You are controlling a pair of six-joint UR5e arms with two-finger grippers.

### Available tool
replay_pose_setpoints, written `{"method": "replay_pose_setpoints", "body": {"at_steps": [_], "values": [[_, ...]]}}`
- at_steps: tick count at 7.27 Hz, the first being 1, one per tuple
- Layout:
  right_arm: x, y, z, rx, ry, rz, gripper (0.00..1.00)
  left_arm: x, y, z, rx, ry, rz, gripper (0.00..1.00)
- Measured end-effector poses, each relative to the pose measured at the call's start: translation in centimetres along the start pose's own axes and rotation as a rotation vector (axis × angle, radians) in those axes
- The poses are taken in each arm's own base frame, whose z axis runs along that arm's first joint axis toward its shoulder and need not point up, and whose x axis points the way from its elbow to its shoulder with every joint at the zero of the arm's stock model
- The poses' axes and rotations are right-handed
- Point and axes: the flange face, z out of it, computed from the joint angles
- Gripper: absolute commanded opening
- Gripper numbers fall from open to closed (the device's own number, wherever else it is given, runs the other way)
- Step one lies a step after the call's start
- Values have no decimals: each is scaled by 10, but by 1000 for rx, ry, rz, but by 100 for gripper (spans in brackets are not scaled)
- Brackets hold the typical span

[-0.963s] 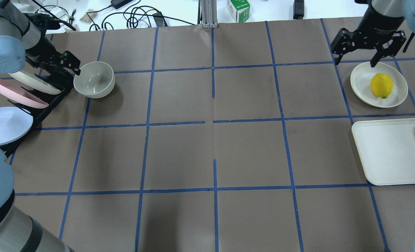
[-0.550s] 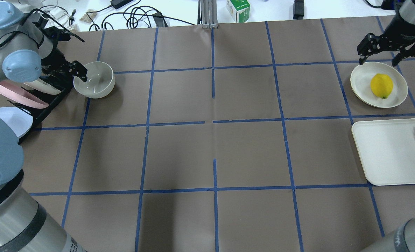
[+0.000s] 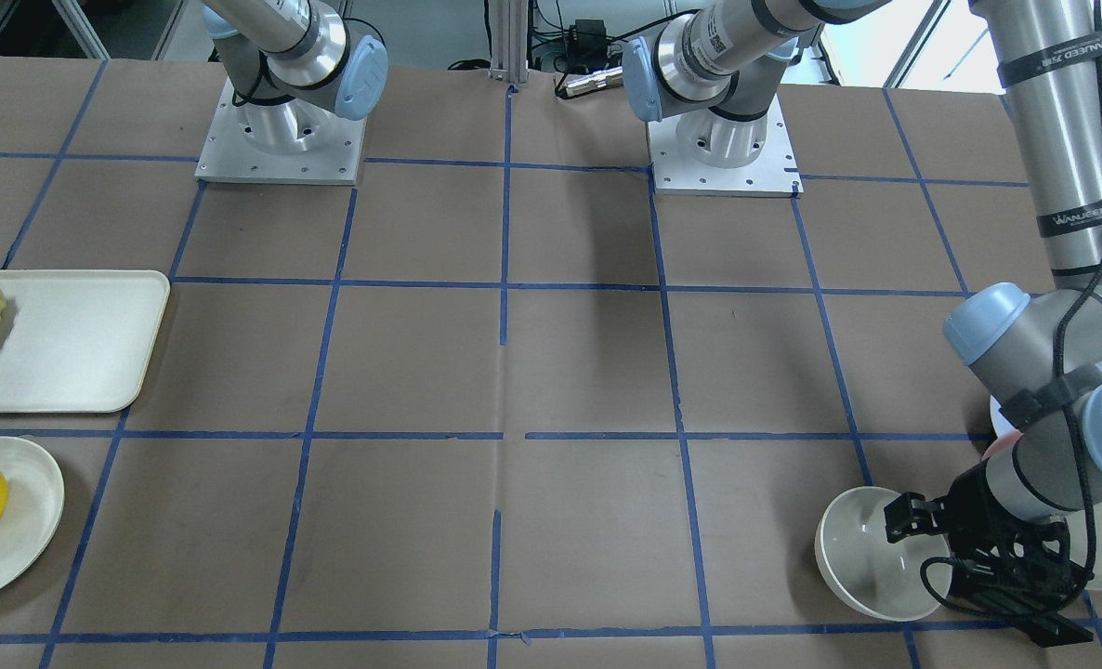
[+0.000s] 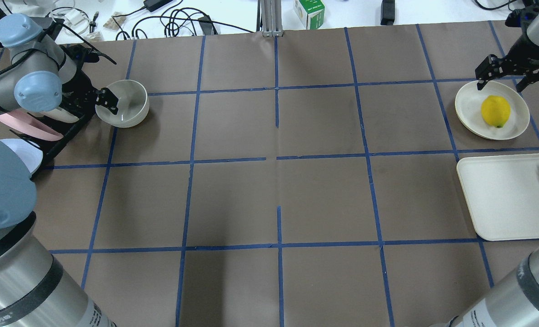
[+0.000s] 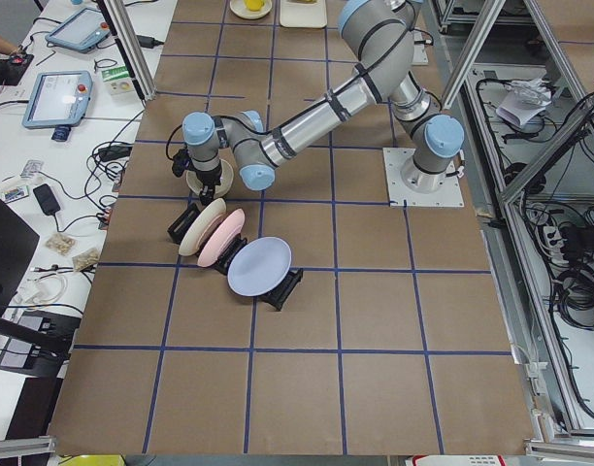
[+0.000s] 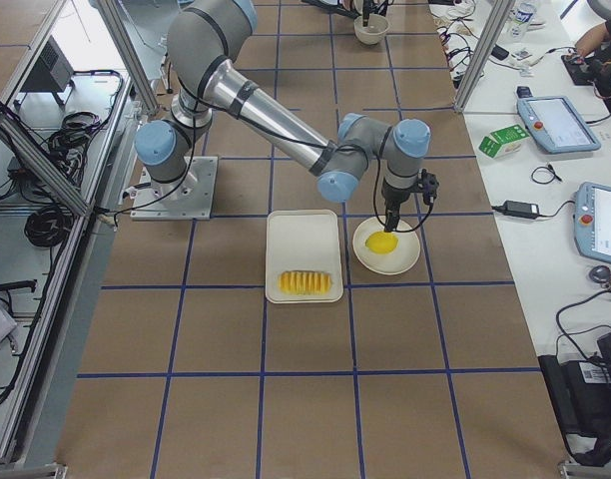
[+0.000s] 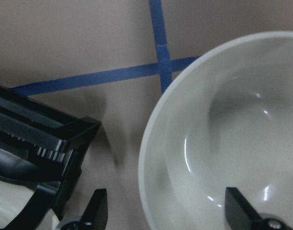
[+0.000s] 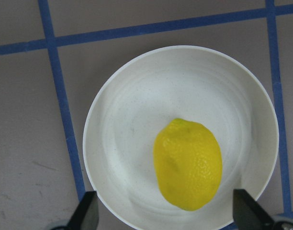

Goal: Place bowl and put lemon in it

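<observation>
Overhead exterior view: near the table's left edge the left gripper (image 4: 105,102) straddles the bowl (image 4: 129,109) rim, jaws apart, seemingly about to clamp and lift; near the right edge the right gripper (image 4: 500,84) hangs spread above the lemon (image 4: 495,111) on its plate (image 4: 467,107).

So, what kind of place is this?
Most likely a robotics lab: the table is marked with a blue tape grid, and a teach pendant and loose cables lie on the side bench.

Robotics lab, two arms (image 3: 718,56) bolted to a table (image 4: 233,204) gridded in blue tape (image 4: 228,160), teach pendants (image 6: 550,122), cables (image 4: 178,22), aluminium framing (image 4: 271,18) alongside.
</observation>
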Motion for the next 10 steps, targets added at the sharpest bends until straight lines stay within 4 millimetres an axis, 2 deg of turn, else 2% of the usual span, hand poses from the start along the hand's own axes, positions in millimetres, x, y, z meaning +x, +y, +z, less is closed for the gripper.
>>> {"method": "replay_pose_setpoints", "body": {"at_steps": [3,5,7,8,9,10], "values": [[12,-4,27,-15,-4,-30,100,0,-1,-1,6,5,-64,9],[19,-6,47,-25,-10,-18,100,0,-2,-5,12,3,-97,5],[21,-6,61,-42,-18,-18,100,2,-12,-26,24,-9,-104,5],[21,-7,68,-50,-21,-20,75,9,-18,-42,17,-7,-122,5],[22,-7,72,-55,-23,-19,27,31,-24,-56,9,-1,-133,5],[23,-7,73,-56,-24,-16,2,69,-29,-69,2,7,-147,5]]}}
